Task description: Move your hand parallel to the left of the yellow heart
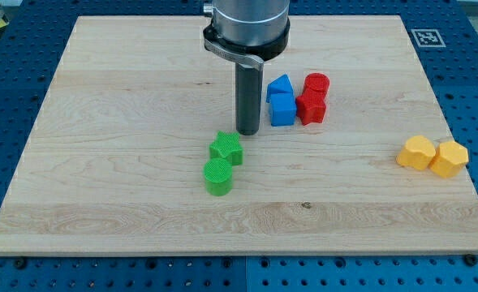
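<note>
The yellow heart (416, 152) lies near the board's right edge, touching a yellow hexagon (450, 158) on its right. My tip (247, 132) is at the board's middle, far to the left of the yellow heart and slightly higher in the view. The tip stands just above and to the right of the green star (226, 148), close to it. A green cylinder (218, 176) sits just below the star.
To the right of the rod is a cluster: a blue block (279, 87) above a blue cube (282, 109), and a red cylinder (316, 84) above a red star-like block (311, 106). The wooden board (101, 162) rests on a blue perforated table.
</note>
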